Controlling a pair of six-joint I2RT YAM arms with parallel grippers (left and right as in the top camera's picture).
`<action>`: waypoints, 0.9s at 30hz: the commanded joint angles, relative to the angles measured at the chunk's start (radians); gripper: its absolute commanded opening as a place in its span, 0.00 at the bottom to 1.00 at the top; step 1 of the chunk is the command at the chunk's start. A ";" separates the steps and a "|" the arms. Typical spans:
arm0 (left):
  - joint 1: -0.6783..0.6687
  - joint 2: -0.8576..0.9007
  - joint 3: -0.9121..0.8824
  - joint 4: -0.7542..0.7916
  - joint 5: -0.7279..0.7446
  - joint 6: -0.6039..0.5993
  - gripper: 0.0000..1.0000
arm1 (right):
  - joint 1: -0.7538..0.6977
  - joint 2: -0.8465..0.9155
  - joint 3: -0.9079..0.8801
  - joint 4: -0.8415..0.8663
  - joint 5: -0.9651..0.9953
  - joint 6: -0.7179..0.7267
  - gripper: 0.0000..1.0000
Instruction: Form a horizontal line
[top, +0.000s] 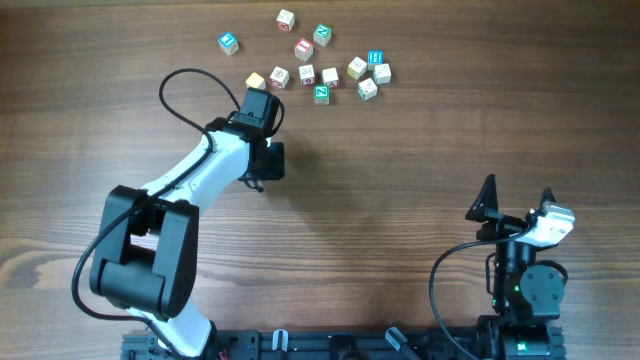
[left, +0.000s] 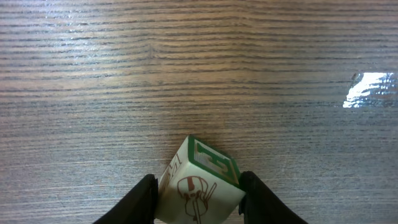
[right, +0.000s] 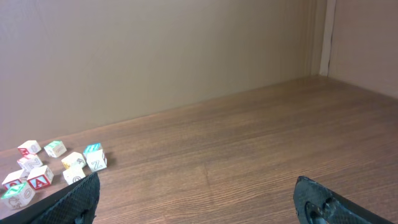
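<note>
Horizontal line (top: 307, 74) sits top-centre on the surface (top: 400, 200).

Overhead: four cubes in a row. The yellowish end cube (top: 255, 80) is behind my left tool (top: 256, 89). The green cube (top: 321, 94) lies just below the row, out of line. Risk: the tool body is near the neighbouring cube, so any sideways drift shunts the row. Count is thirteen cubes: two blue-faced cubes (top: 229, 42), one red-faced cube (top: 303, 47), two green-faced, the rest cream or yellowish.

Left wrist: one cube, not that end cube (left: 199, 186). The tool is clamped on both its sides, but the cube sits skewed, corner forward. Risk: it twists or pops out.

Right wrist: my right tool (right: 199, 205) is spread wide, empty, well apart from the cluster. Roughly ten cubes show, and the frame edge cuts some.
</note>
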 joint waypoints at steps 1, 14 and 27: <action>0.001 0.012 -0.006 -0.001 -0.021 -0.028 0.39 | -0.005 -0.003 -0.001 0.003 0.006 -0.012 1.00; 0.001 0.012 -0.006 -0.020 -0.021 -0.028 0.44 | -0.005 -0.003 -0.001 0.003 0.006 -0.012 1.00; 0.001 0.012 -0.006 0.005 -0.048 -0.024 0.37 | -0.005 -0.003 -0.001 0.003 0.006 -0.012 1.00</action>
